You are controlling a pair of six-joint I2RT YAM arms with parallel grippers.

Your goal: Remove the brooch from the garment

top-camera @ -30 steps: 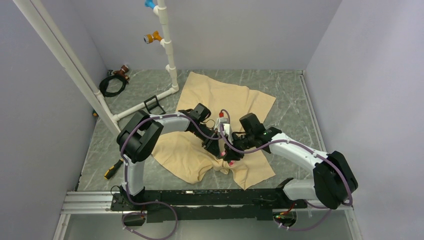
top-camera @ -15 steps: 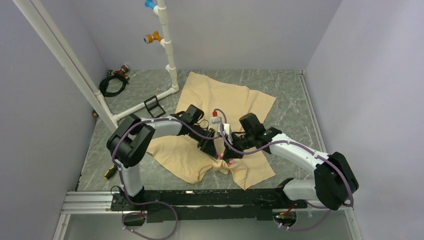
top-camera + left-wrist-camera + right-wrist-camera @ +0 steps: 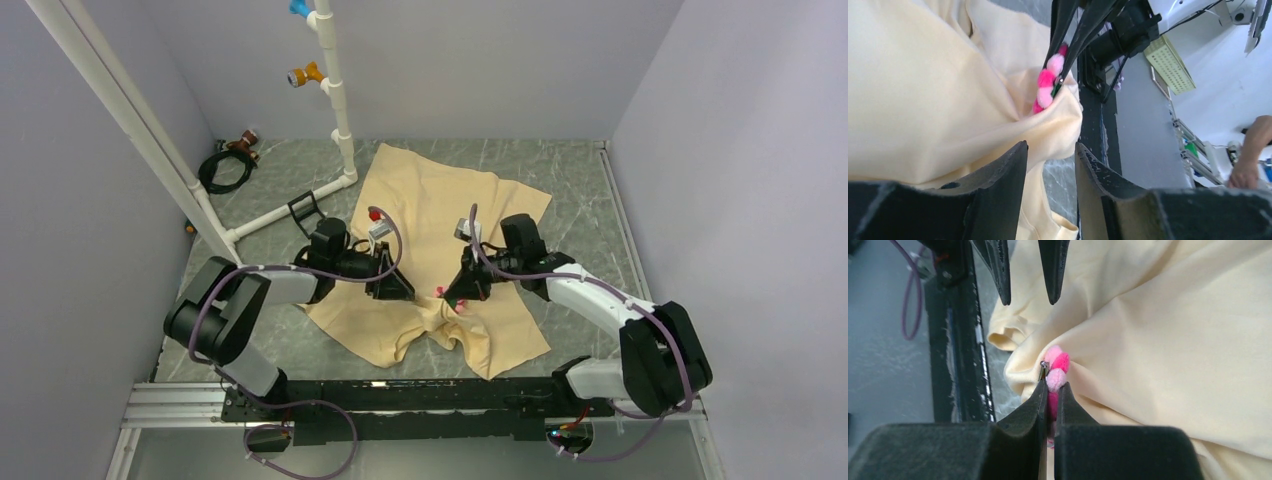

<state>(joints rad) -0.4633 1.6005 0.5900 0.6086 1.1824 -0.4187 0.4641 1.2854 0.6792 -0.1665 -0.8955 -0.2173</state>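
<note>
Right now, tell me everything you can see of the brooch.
The brooch is a small cluster of fuzzy pompoms, pale and hot pink, with a bit of metal showing. It sits on a raised fold of the beige garment, apparently attached. The right tool is shut on it; the left tool stands apart, open.

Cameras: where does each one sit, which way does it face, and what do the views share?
Top external: above and behind the bases, looking down at the table; left arm, right arm and garment show.
Left wrist: on the left arm, facing the right gripper; own open left gripper frames the bottom.
Right wrist: on the right arm, facing the left gripper's tips at top; own fingers shut at bottom.
Shared: the wrist views face each other; both show the brooch pinched by the right gripper.
</note>
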